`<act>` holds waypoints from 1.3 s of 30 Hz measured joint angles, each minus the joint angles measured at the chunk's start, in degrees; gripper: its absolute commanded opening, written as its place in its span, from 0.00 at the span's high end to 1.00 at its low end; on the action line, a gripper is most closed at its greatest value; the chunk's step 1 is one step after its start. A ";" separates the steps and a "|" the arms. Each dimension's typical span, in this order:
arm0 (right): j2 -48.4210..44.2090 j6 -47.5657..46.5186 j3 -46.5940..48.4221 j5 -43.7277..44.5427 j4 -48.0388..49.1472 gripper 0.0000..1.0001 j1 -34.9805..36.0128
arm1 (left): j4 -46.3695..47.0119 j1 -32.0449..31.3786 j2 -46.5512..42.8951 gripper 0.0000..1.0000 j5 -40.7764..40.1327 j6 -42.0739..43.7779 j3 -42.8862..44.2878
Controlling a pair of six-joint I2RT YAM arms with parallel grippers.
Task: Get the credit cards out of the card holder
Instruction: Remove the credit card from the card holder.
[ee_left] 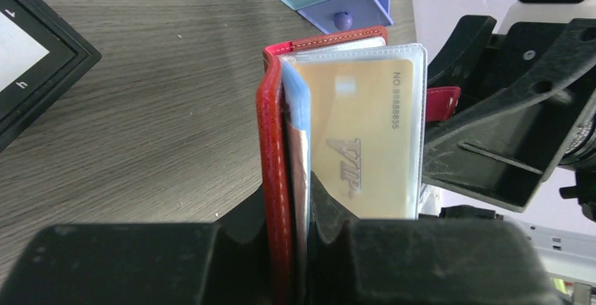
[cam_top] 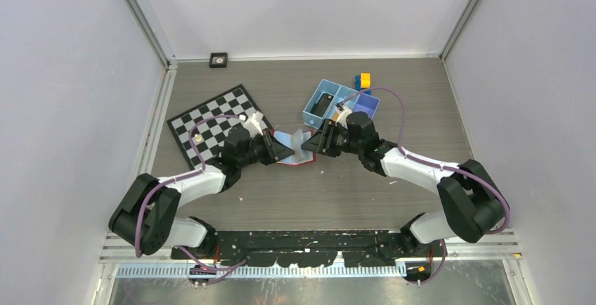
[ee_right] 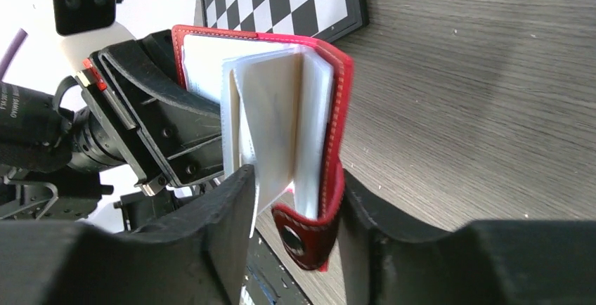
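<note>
Card holder (cam_top: pixel 294 156): red wallet, open, mid counter, held up btwn the two end effectors. Can't tell if its lower edge touches the counter.
Lining (ee_left: pixel 296 101): pale blue strip along the inside of the red cover, next to the spine.
Clear sleeves (ee_right: pixel 270 129): fanned out from the spine, standing up btwn the covers.
Credit card (ee_left: pixel 369 136): gold, "VIP" + a no. printed on it. Sits inside the front clear sleeve, not yet out of the holder.
Other sleeves: look pale in the right wrist view; contents can't be told.
Snap tab (ee_right: pixel 302 238): red w/ dark stud, hangs off the outer cover's edge, btwn the R fingers.
Left end effector (ee_left: pixel 288 213): clamped on the red cover + lining edge, near the spine, from the holder's left side.
Right end effector (ee_right: pixel 295 178): jaws apart, straddling the outer cover, tab and a few sleeves. One finger (ee_right: pixel 232 206) touches a sleeve; a gap shows btwn the cover and the other finger, so no grip.
Counter (cam_top: pixel 351 192): grey wood-grain.
Chessboard (cam_top: pixel 214 126): left of the holder, behind the L arm, near; a couple of small pale pieces on it.
Blue tray (cam_top: pixel 346 95): 3 compartments, just behind the R end effector; dark item in the left one.
Orange-blue block (cam_top: pixel 363 80): at the tray's far side.
</note>
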 measured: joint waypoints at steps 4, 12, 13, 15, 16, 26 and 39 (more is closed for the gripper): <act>0.11 -0.31 0.28 -0.15 -0.04 0.42 0.50 | -2.60 -1.27 0.00 1.00 -0.66 1.53 1.75; 3.08 -0.79 2.19 -0.33 -1.14 0.77 0.79 | -4.04 -2.14 -0.02 1.00 -1.25 2.89 2.47; 3.37 -0.83 2.34 -0.13 -1.90 0.79 0.92 | -4.04 -2.36 -0.02 1.00 -1.22 2.97 2.67; 3.48 -1.07 2.47 0.09 -3.06 0.81 1.01 | -4.20 -2.60 -0.04 1.00 -1.22 3.15 2.95; 3.48 -1.01 2.54 0.15 -3.39 0.81 1.03 | -4.42 -2.60 -0.04 1.00 -1.25 3.26 3.06; 2.97 -1.20 2.82 0.50 -3.72 0.99 1.27 | -5.97 -2.71 -0.79 0.69 -1.75 4.13 3.19; 1.03 -2.62 2.82 4.09 -7.34 0.99 1.31 | -5.40 -5.57 -3.54 0.25 -1.88 6.29 3.50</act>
